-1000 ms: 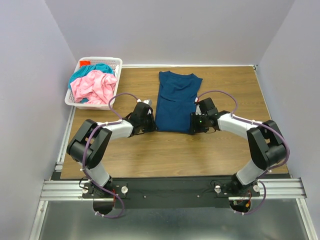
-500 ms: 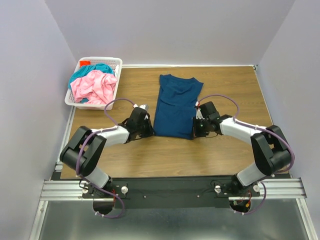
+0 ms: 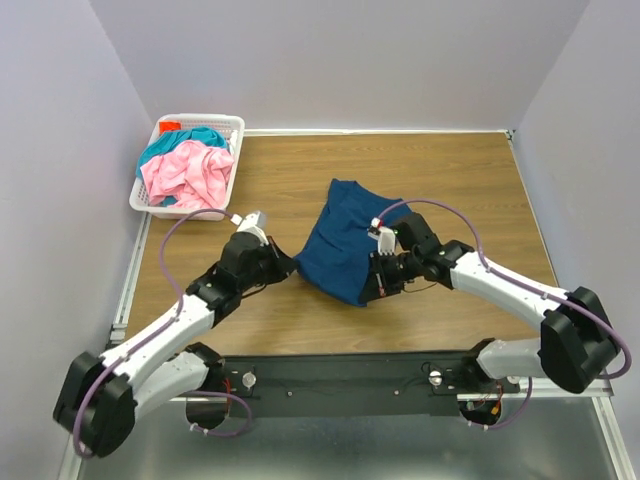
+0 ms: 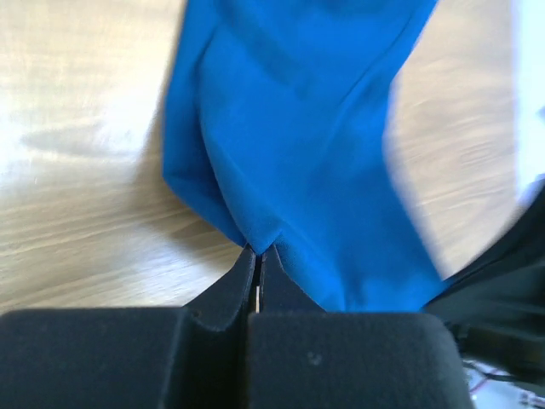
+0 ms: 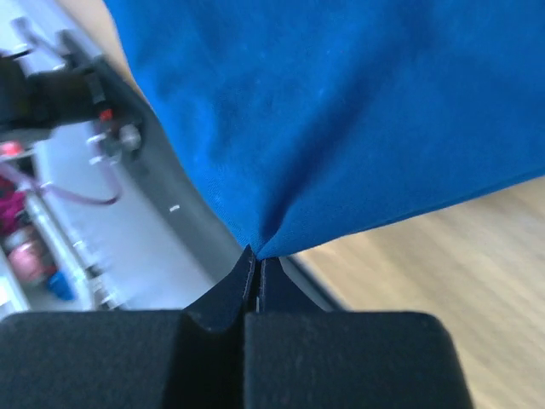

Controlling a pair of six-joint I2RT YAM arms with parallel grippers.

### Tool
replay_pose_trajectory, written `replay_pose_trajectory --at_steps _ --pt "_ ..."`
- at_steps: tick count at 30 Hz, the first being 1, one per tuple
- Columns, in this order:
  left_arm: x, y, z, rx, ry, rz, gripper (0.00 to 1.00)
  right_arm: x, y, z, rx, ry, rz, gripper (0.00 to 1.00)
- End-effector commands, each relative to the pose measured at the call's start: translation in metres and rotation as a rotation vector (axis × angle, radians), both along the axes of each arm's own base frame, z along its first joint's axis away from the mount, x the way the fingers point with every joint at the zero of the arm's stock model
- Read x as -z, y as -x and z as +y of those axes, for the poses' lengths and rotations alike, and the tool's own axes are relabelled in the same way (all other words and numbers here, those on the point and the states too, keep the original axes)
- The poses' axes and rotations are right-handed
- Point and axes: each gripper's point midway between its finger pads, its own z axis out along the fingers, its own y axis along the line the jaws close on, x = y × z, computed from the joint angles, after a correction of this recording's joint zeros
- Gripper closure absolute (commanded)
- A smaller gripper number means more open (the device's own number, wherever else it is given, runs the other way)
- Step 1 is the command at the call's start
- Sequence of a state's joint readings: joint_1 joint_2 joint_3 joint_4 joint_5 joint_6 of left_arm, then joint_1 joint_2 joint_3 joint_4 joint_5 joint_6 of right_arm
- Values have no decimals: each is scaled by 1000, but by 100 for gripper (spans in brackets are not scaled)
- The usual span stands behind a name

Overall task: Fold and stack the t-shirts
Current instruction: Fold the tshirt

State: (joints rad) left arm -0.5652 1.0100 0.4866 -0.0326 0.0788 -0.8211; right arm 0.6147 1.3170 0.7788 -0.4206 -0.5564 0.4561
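Both arms have raised the near hem of the dark blue t-shirt, which lay flat on the table half a second ago; its collar end rests on the wood while the near half hangs in a slack sling between the claws. The left gripper is pinched tight on one hem corner, the right gripper clamped likewise on the other. This looks like the hem-to-collar fold just under way. The next move probably calls for both corners travelling together, level, away from the bases, then settling on the shoulders. Bare wood lies beyond the collar and to the right, so there is room; the basket, holding the pink tee and teal tee, stands well apart at the far left corner
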Motion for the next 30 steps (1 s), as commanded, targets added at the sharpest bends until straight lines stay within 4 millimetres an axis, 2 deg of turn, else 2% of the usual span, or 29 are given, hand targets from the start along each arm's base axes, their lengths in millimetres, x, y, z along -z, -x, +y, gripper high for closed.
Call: replay_pose_trajectory --at_steps 1,3,5,8,13,16,17,18,20,21,22,24,25,26,27,29,30 --pt "-27 -2 18 -104 4 -55 100 -39 21 16 -64 -121 65 99" --pt "-44 -5 30 -165 4 -89 100 -49 24 17 -71 -148 62 99" --pt "-52 -5 40 -209 -16 -110 100 -54 27 17 -70 -165 67 99" --pt "-69 -10 48 -256 -20 -143 100 -62 33 17 -84 -195 75 99" --pt "-101 -22 45 -263 -1 -215 100 -82 28 20 -74 -226 32 99" --pt "-113 -33 44 -280 -10 -248 100 -84 22 21 -49 -215 20 99" --pt "-110 -37 41 -275 -22 -241 100 -82 20 20 -44 -210 18 99" --pt "-117 -41 38 -264 -17 -263 100 -79 17 19 -30 -200 24 99" --pt "-119 -51 33 -259 -34 -263 100 -76 10 15 -4 -195 27 99" --pt "-114 -53 32 -256 -50 -254 100 -76 8 13 6 -194 27 99" --pt "-121 -58 31 -265 -52 -265 100 -76 5 12 14 -194 25 99" --pt "-115 -68 27 -265 -78 -256 100 -77 -6 6 52 -191 13 99" --pt "-120 -73 26 -268 -86 -269 100 -77 -10 4 64 -188 10 99" --pt "-114 -80 25 -272 -107 -258 100 -76 -13 2 73 -186 6 99" --pt "-123 -85 22 -268 -104 -274 100 -73 -19 -2 99 -179 11 99" --pt "-124 -93 15 -242 -125 -281 100 -69 -25 -6 119 -171 14 99" --pt "-117 -98 12 -235 -143 -266 100 -65 -31 -10 143 -163 26 99"
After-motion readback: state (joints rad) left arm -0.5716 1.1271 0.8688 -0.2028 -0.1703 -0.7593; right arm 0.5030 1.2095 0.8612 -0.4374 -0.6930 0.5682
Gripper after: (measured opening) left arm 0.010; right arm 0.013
